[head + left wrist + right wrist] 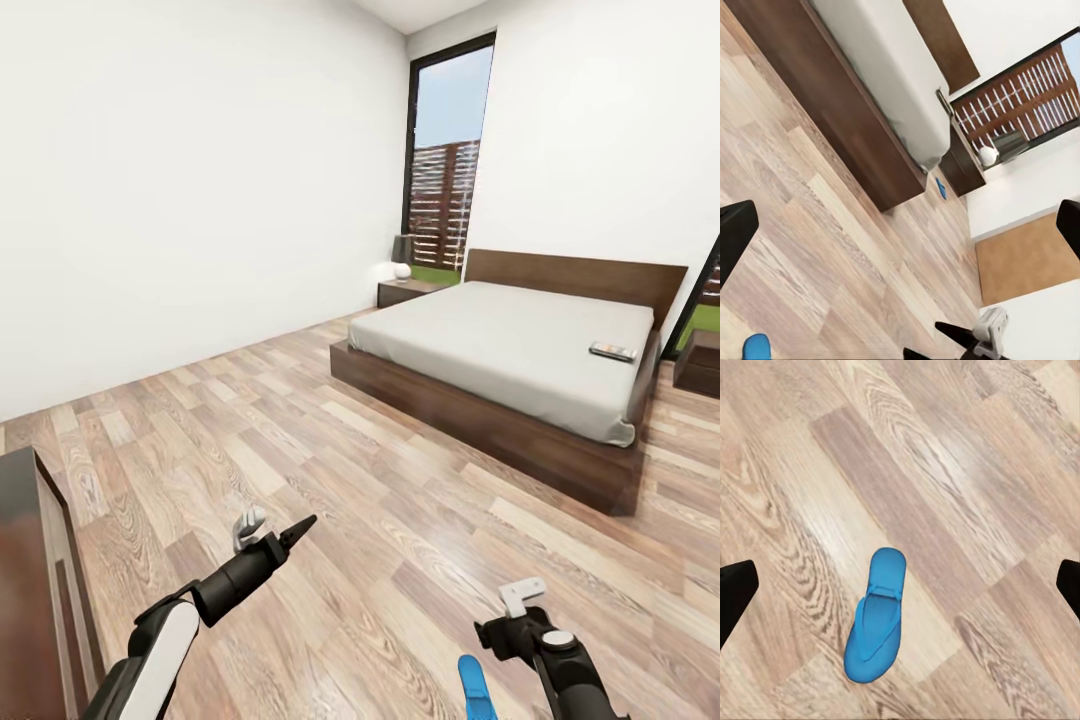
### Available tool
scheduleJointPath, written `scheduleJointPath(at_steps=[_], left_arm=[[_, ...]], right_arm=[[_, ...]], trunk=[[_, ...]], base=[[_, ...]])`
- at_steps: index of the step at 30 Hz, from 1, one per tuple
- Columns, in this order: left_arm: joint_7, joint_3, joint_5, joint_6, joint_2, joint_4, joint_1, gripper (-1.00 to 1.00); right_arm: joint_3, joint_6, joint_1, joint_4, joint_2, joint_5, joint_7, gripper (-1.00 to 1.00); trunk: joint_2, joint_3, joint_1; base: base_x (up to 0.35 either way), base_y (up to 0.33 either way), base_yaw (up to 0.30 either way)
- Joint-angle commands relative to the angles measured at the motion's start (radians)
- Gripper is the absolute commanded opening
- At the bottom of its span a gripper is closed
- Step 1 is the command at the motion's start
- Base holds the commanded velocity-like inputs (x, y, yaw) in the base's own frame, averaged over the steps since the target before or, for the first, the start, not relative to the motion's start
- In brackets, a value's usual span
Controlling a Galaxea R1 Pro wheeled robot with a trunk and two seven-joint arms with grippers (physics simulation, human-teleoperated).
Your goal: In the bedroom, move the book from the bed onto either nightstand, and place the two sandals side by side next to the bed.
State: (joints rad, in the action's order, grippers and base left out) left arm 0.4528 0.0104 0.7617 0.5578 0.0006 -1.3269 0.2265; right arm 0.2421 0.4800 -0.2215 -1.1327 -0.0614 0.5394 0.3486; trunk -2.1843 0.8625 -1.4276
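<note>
The bed (pixel 500 345) stands across the room with the book (pixel 612 350) lying on its mattress near the right edge. A nightstand (pixel 405 291) sits left of the headboard, another nightstand (pixel 700 360) to the right. One blue sandal (pixel 877 619) lies flat on the plank floor right under my right gripper (pixel 900 589), which hangs open above it; the same sandal (pixel 475 690) lies by the gripper (pixel 510 615) at the head view's bottom. A second sandal (pixel 941 187) lies on the floor beside the bed's far side. My left gripper (pixel 280 528) is open and empty.
A dark brown dresser (pixel 35 600) stands close at my left. A lamp (pixel 402 255) rests on the left nightstand, in front of the tall window (pixel 450 160). Wood-plank floor (pixel 330 480) stretches between me and the bed.
</note>
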Motion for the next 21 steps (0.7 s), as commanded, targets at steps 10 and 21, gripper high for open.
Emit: scheduleJointPath(at_steps=[10,21], left_arm=[[0.002,0.0,0.008,0.012,0.001,0.002,0.001,1.0],[0.004,0.0,0.01,0.014,0.001,0.002,0.001,1.0]], right_arm=[[0.006,-0.082,-0.001,-0.003,-0.001,-0.14,-0.084,1.0],[0.005,-0.186,-0.001,0.003,-0.001,-0.158,-0.319,1.0]], trunk=[[-0.071,0.032,-0.038],[-0.148,0.067,-0.08]], base=[[0.0,0.0,0.0],[0.0,0.0,0.0]])
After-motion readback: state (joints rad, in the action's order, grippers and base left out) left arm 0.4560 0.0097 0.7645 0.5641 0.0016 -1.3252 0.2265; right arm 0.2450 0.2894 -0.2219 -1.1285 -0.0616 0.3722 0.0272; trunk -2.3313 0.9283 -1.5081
